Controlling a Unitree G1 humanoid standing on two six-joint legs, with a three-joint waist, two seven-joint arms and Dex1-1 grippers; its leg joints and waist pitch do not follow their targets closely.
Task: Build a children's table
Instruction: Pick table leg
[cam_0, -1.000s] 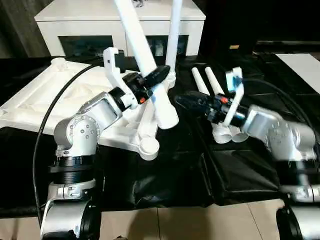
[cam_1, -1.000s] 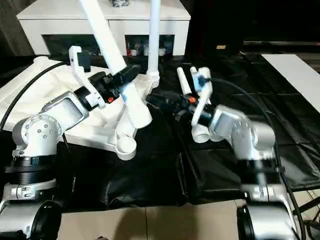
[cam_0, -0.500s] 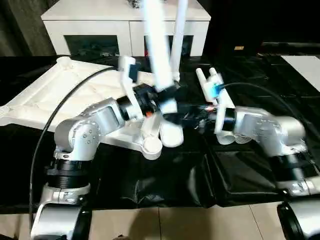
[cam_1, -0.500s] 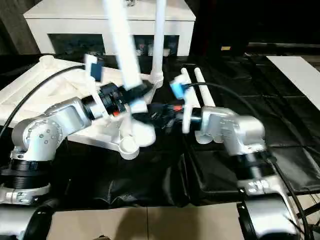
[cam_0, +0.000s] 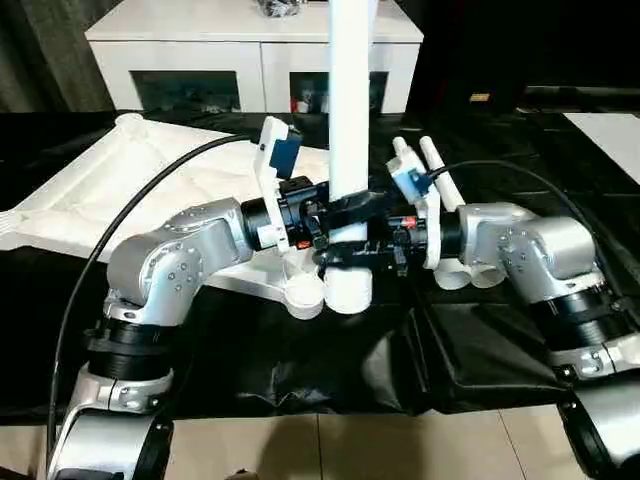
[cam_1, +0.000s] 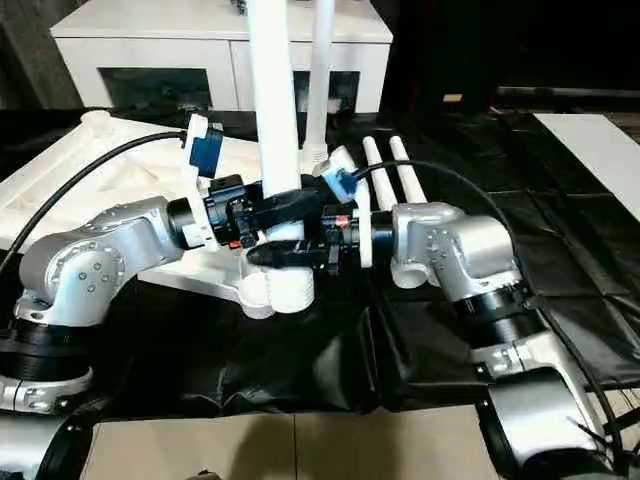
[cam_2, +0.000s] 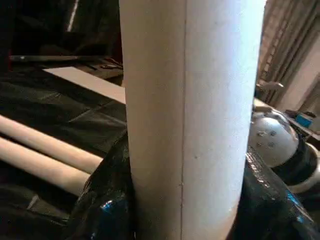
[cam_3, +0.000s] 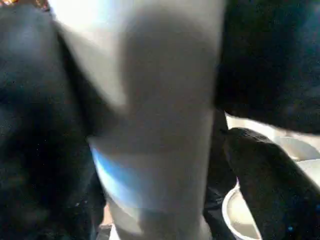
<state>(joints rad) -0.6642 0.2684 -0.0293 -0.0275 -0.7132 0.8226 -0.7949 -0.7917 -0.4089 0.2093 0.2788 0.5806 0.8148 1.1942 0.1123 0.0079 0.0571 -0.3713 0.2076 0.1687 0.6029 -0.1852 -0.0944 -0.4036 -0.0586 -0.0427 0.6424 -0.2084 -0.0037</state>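
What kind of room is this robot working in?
Probably a home-like test room: a white cabinet with dark glass doors stands behind, black sheeting covers the work surface over pale floor tiles, and curtains hang at the back.

A counter (cam_0: 300, 380) draped in wrinkled black sheeting carries the work. On it the white tabletop (cam_0: 90, 200) lies underside up, ribs showing, toward the robot's left. Two loose white legs (cam_0: 440, 180) lie side by side to its right. A flat white board (cam_0: 605, 130) rests at the far right edge.
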